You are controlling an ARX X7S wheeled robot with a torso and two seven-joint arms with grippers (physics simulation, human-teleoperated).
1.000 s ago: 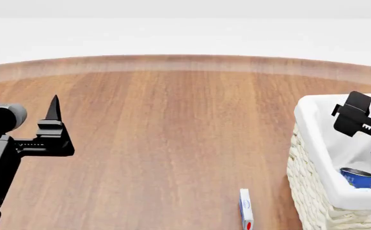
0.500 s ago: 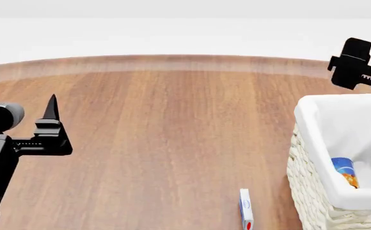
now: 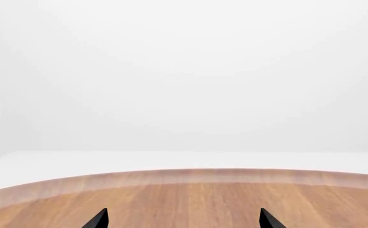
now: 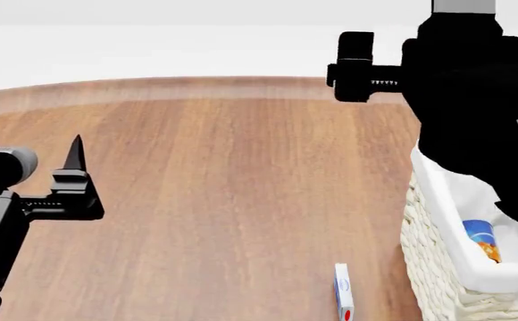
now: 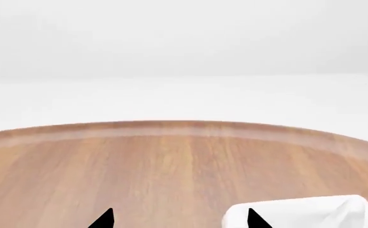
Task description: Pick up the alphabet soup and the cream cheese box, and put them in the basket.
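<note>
Alphabet soup [image 4: 480, 239] lies inside basket [image 4: 438, 254] at frame's lower right. Cream cheese box [image 4: 343, 291] stands on tabletop [image 4: 232, 187] at bottom center, well below raised right gripper [image 5: 178, 219], spread wide, empty. Left gripper [image 3: 182, 219] at far left, also spread, empty.

Basket [image 4: 438, 227] sitting at right edge of table [image 4: 223, 187]. Alphabet soup [image 4: 480, 239] lying inside basket, against its near wall. Cream cheese box [image 4: 343, 293] standing on edge on table, near front, just left of basket, apart from it. Left gripper [image 4: 27, 154] being held over table's left side, well apart from box. Right gripper [image 4: 357, 57] being held above table's far part, behind and left of basket.
</note>
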